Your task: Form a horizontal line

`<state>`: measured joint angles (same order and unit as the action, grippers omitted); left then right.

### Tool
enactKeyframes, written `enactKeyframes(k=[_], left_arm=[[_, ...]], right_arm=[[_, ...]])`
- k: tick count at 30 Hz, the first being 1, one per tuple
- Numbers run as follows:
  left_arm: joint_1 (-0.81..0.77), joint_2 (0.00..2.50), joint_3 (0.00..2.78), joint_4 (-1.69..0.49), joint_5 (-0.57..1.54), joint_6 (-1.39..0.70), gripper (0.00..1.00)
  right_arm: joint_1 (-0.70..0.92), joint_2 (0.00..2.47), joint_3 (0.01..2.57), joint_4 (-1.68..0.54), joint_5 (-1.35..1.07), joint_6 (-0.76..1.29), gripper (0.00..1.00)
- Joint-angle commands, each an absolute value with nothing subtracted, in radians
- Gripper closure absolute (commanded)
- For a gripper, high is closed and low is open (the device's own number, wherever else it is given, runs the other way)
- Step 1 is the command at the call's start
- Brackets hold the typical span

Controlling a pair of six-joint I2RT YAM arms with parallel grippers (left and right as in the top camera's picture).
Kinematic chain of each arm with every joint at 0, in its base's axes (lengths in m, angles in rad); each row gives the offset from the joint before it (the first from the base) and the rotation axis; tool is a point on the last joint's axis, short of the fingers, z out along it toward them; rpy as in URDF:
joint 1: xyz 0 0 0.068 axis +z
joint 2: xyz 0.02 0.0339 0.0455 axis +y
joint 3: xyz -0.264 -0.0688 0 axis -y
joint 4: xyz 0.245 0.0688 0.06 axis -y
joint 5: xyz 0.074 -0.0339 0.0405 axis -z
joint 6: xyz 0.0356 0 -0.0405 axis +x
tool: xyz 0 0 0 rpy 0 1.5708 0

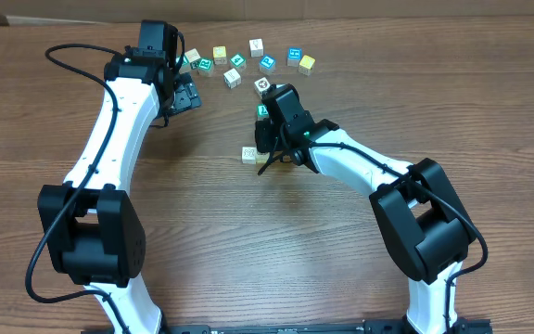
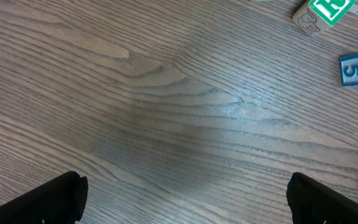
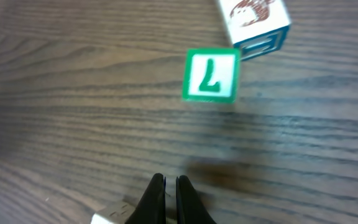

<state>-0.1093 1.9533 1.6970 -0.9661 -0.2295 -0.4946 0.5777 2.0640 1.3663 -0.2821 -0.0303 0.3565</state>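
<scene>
Two arms, left pincer gaping, right pincer closed empty, green-edged cube clearest wrist-side.

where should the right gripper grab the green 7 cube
Come straight down on the green 7 cube and pinch its left and right faces as the right wrist view shows them: it lies flat, both look clear, and the white cube crowds its top right corner.

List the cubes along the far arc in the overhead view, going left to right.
From the left: cream cube, green-faced cube, pale yellow cube, teal-faced cube, white cube, blue-faced cube, second blue-faced cube, yellow cube.
</scene>
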Motion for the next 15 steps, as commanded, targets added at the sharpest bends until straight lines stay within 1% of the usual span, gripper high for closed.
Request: enactKeyframes(k=[1, 15], left_arm=[[-0.112, 1.966, 1.721, -0.968, -0.243, -0.494, 0.00], [-0.112, 1.966, 1.721, -0.968, -0.243, -0.494, 0.00]], right_arm=[[0.587, 2.078, 1.367, -0.287, -0.063, 0.339, 0.96], [0.590, 2.078, 1.367, -0.309, -0.066, 0.340, 0.96]])
